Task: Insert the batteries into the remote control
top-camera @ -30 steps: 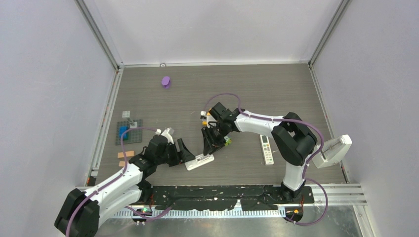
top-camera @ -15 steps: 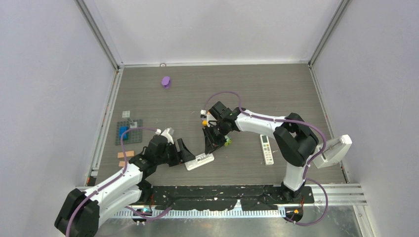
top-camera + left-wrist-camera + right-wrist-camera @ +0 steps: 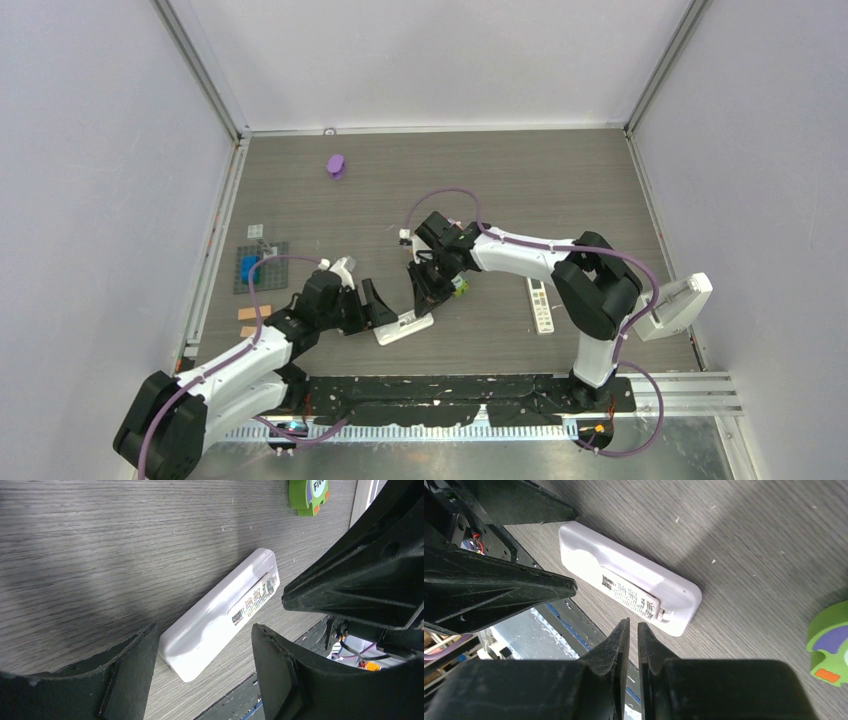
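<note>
While my left gripper [image 3: 202,632] stands open astride the remote [image 3: 220,615], back up, my right gripper [image 3: 632,626] hangs pinched nearly closed above it, apparently empty; green block [image 3: 830,647] nearby.

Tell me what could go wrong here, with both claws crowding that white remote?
1. The left gripper stands open either side of the white remote without clamping it, so a push may slide it away.
2. The right gripper, tips nearly together, hovers by the latch end of the battery cover; it could slip off it.
3. The two grippers sit very close and might collide.
</note>
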### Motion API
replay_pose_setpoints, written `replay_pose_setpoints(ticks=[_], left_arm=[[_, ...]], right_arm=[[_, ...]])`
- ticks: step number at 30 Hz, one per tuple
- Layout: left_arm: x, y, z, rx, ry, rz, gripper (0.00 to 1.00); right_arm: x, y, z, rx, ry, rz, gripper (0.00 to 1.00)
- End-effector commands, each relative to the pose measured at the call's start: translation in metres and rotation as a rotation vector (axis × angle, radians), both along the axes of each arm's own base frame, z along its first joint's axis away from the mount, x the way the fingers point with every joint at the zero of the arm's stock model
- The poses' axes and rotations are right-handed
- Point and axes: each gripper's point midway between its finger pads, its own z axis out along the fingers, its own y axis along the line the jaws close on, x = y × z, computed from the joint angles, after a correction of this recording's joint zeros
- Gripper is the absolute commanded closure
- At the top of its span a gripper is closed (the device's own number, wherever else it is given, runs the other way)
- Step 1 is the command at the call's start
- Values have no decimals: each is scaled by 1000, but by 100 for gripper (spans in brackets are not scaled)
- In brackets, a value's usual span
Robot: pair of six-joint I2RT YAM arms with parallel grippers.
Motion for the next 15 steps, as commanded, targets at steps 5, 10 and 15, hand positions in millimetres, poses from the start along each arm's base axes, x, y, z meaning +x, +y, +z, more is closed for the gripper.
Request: replay_pose_setpoints(ticks=[5,10,15], left_arm=[[-10,9,-18,65,44,-27,31],[-10,10,-18,72,42,-24,31],[-10,12,-20,79,47,-20,31]], right_arm=[[5,9,-4,-68,-117,10,85],[4,0,-26,-161,-140,-2,86],[4,-6,-41,-215,-152,-22,87]])
